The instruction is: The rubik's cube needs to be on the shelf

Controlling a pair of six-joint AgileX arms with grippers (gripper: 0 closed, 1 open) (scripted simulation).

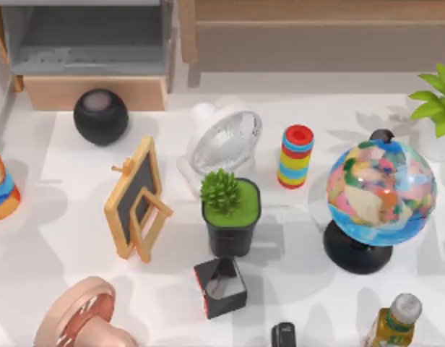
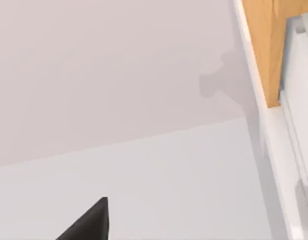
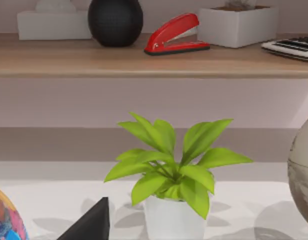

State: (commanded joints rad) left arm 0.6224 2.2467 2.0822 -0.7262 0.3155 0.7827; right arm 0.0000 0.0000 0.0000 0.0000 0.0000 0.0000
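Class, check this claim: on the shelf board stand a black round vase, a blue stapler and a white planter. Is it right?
One detail is wrong: the stapler is red, not blue. The right wrist view shows it on the shelf board, between the black round vase and the white planter.

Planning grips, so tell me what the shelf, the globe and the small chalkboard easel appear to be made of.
The shelf: light wood with faint grain and a matte look, over a flat taupe panel. The globe: a smooth, glossy ball with highlights, probably plastic, on a black base. The chalkboard easel: a pale wooden frame around a dull dark slate-like panel. It is a rendered scene, so these are looks only.
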